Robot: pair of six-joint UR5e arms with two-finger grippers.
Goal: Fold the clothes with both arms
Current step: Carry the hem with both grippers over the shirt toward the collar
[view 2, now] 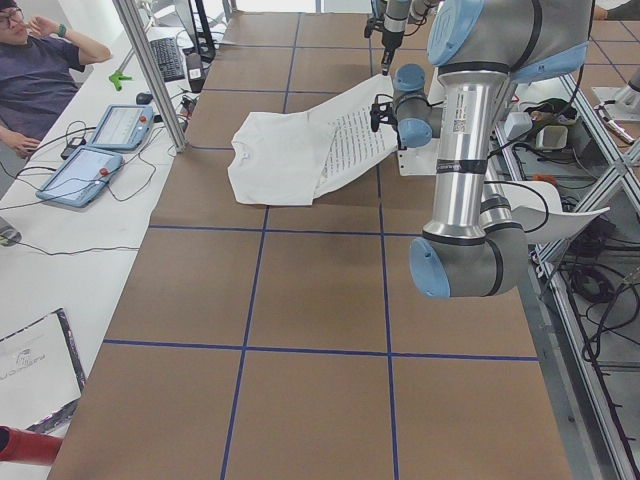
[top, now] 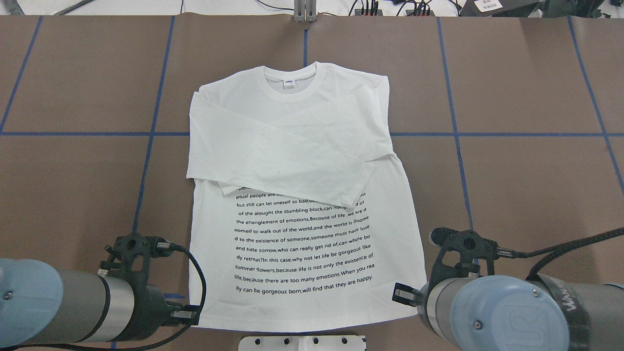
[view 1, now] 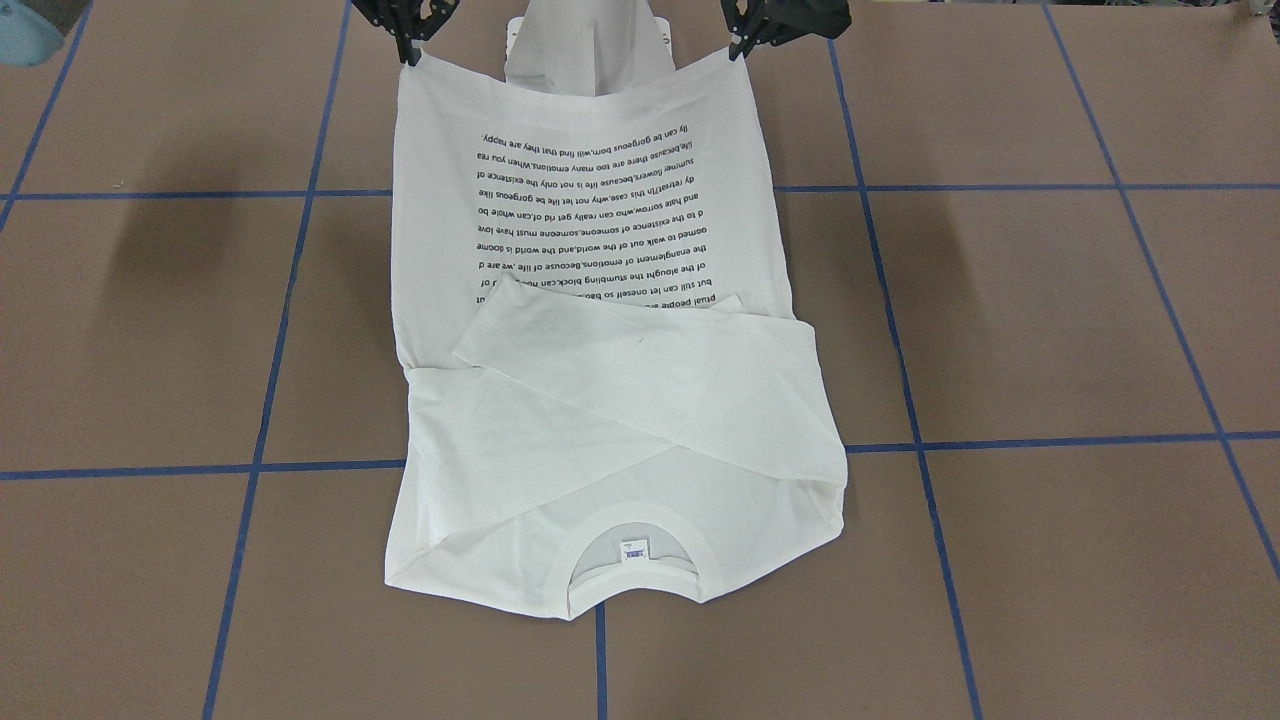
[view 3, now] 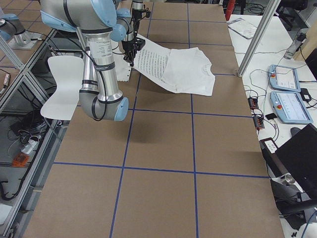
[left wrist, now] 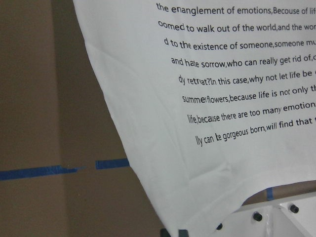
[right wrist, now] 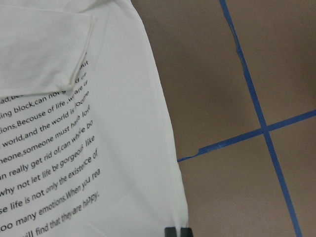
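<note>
The white long-sleeved T-shirt (top: 292, 146) lies text side up, collar (top: 292, 90) at the far end, both sleeves folded across the chest. It also shows in the front view (view 1: 600, 420), with the neck label (view 1: 633, 548) visible. My left gripper (top: 187, 314) is shut on the hem's left corner, seen top right in the front view (view 1: 740, 45). My right gripper (top: 402, 295) is shut on the hem's right corner, top left in the front view (view 1: 410, 52). The hem hangs raised off the table between them. Each wrist view shows shirt cloth running into the fingertips (left wrist: 177, 233) (right wrist: 177, 231).
The white pedestal base (top: 302, 342) stands just behind the raised hem. Blue tape lines (top: 73, 133) grid the brown table. A side table with control tablets (view 2: 100, 150) and a seated operator (view 2: 35, 80) runs along the far side.
</note>
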